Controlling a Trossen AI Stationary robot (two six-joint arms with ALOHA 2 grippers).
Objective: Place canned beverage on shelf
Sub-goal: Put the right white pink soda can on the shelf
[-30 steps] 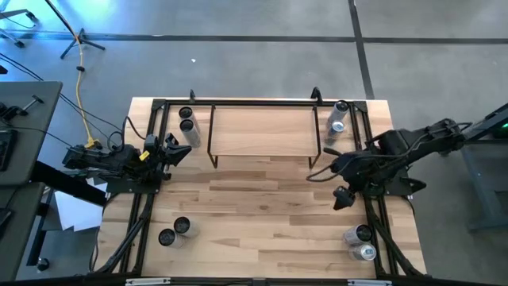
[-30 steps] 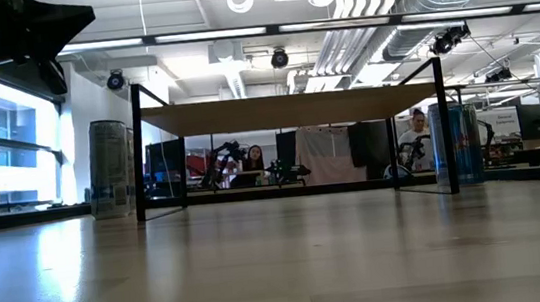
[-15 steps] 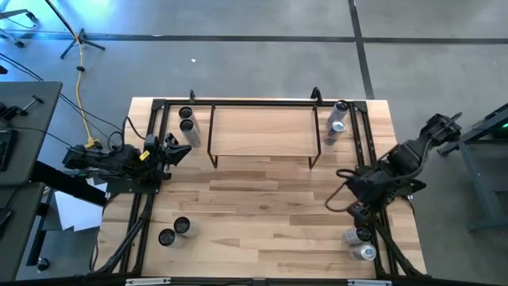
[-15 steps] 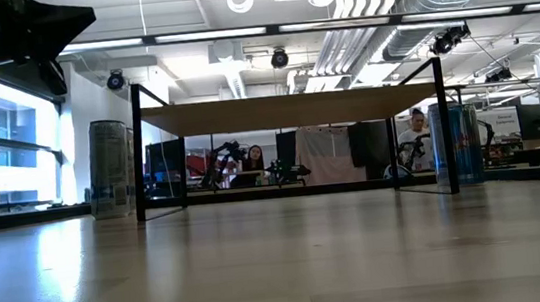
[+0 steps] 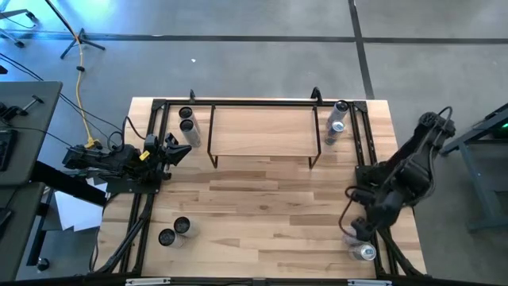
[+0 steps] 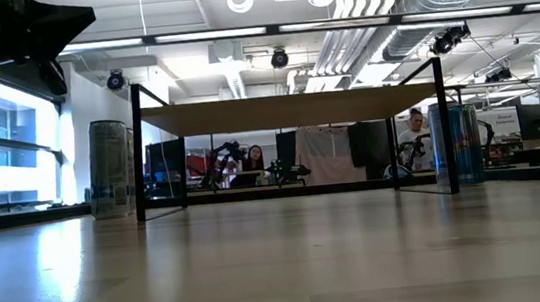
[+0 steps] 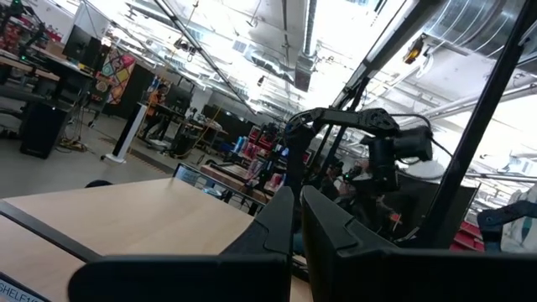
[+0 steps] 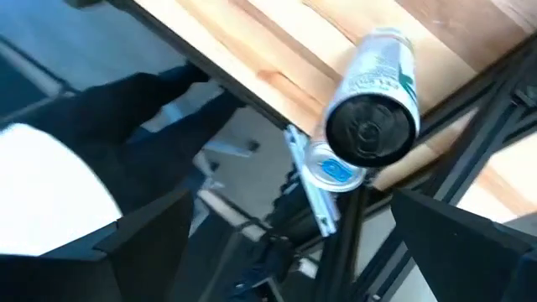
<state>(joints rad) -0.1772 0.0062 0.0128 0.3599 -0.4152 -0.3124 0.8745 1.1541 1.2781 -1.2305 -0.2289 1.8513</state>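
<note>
Two cans [image 5: 361, 242] are standing just below the right gripper [image 5: 359, 229], its fingers spread wide and holding nothing. In the wrist view the nearer can [image 8: 372, 96] is sitting ahead, between the fingers. Best approach: be centring on one can only, probably the nearer, though overlap is blurring the pair. Shelf [image 5: 260, 131] is lying well apart, empty. Left gripper [image 5: 171, 150] is waiting pressed together beside the shelf.
</note>
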